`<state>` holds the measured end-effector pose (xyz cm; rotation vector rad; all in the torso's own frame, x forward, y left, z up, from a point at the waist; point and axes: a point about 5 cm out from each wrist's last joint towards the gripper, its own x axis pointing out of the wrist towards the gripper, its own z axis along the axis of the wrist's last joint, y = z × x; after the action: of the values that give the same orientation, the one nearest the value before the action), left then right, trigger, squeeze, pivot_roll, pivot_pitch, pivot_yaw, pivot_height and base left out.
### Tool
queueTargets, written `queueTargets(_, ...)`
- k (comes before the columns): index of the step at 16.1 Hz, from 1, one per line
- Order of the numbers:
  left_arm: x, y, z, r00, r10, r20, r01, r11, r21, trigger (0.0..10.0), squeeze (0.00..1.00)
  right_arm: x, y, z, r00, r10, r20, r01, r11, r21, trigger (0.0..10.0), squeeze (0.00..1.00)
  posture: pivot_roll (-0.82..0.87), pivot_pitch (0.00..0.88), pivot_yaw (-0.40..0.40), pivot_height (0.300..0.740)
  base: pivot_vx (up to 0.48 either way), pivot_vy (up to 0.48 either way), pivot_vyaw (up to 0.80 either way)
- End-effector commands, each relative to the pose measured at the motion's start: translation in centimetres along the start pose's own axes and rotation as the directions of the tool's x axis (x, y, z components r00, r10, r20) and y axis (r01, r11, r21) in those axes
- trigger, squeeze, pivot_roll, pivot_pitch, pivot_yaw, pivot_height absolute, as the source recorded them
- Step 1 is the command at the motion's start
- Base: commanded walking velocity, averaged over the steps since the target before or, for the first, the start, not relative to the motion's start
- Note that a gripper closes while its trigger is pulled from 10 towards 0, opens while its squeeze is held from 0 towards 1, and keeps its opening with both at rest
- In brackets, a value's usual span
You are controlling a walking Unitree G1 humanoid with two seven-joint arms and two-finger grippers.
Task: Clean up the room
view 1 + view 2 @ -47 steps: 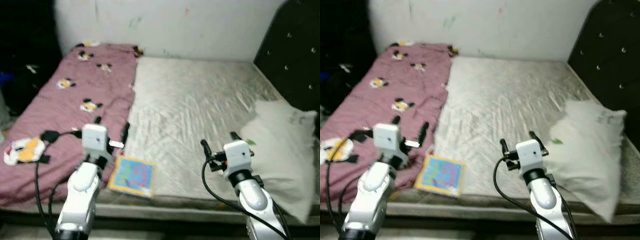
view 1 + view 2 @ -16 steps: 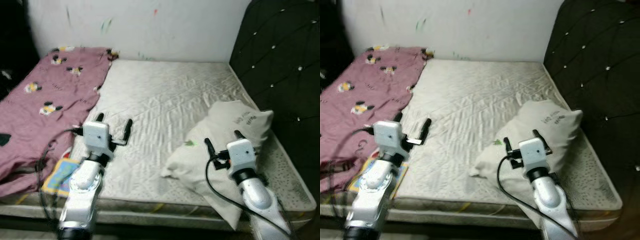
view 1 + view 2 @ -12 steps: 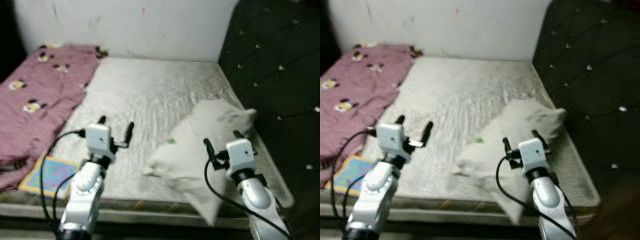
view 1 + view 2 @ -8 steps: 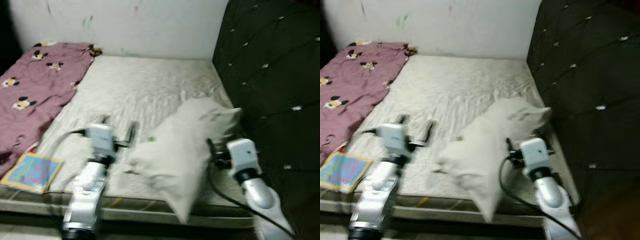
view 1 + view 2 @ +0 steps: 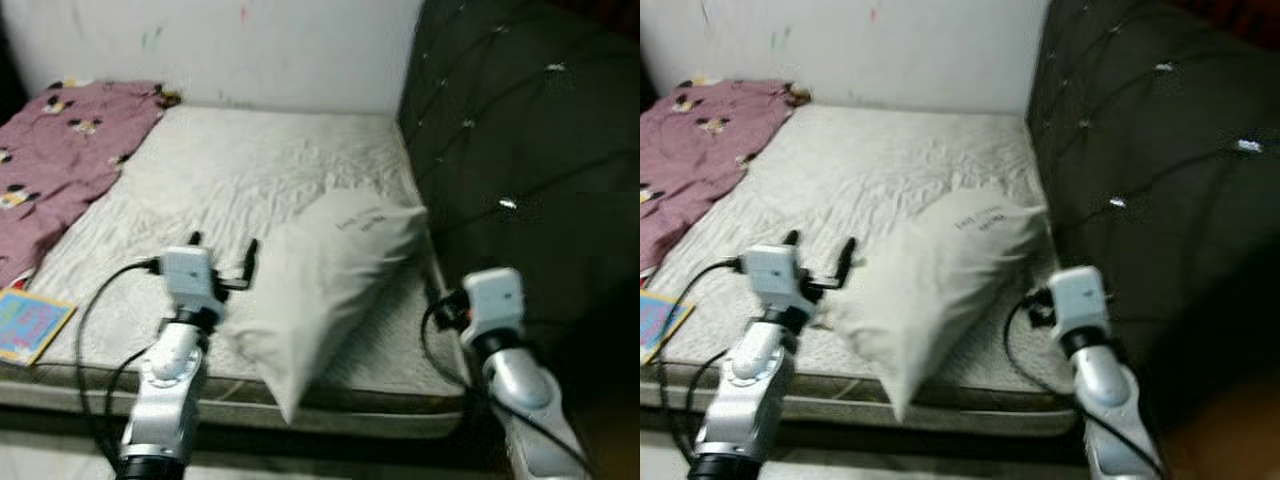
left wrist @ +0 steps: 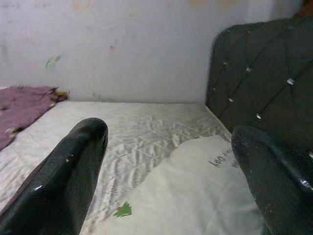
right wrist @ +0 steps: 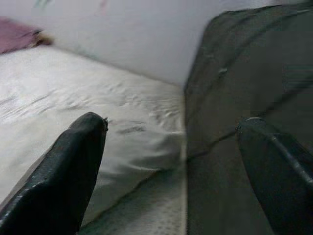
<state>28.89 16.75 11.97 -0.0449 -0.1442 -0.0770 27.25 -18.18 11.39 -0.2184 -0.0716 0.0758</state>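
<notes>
**At the bed's near edge, both jaws apart and empty**

Over the mattress [image 5: 260,170], the left gripper [image 5: 220,255] holds its jaws apart just beside the white pillow [image 5: 320,270], gripping nothing. The right gripper [image 7: 171,161] is likewise spread wide, near the dark tufted headboard [image 5: 510,130]. The pillow lies tilted by the headboard, overhanging the near edge. A pink blanket [image 5: 50,150] covers the far left; a colourful book [image 5: 30,322] lies below it.
</notes>
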Motion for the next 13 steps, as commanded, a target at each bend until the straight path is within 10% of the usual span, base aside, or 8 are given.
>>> queueTargets(1,-0.3,1.8,0.4,0.997,0.081,0.0,-0.081,0.997,-0.008,10.0,0.0,0.4,-0.1,0.7,1.0,-0.024,0.018,0.023,0.999,0.027,10.0,0.0,-0.06,0.0,-0.01,0.74,0.0,0.0,0.0)
queueTargets(4,-0.8,3.9,0.3,0.989,0.148,-0.013,-0.148,0.989,-0.01,10.0,0.0,0.8,-0.6,0.5,0.997,-0.076,0.019,0.075,0.996,0.046,10.0,0.0,-0.05,0.0,0.001,0.74,0.0,0.0,0.0)
queueTargets(13,0.9,2.9,-0.8,0.994,0.108,-0.034,-0.109,0.994,-0.027,10.0,0.0,3.7,0.3,0.1,0.999,-0.037,-0.001,0.037,0.999,0.038,10.0,0.0,-0.04,0.0,0.0,0.74,0.0,0.0,0.0)
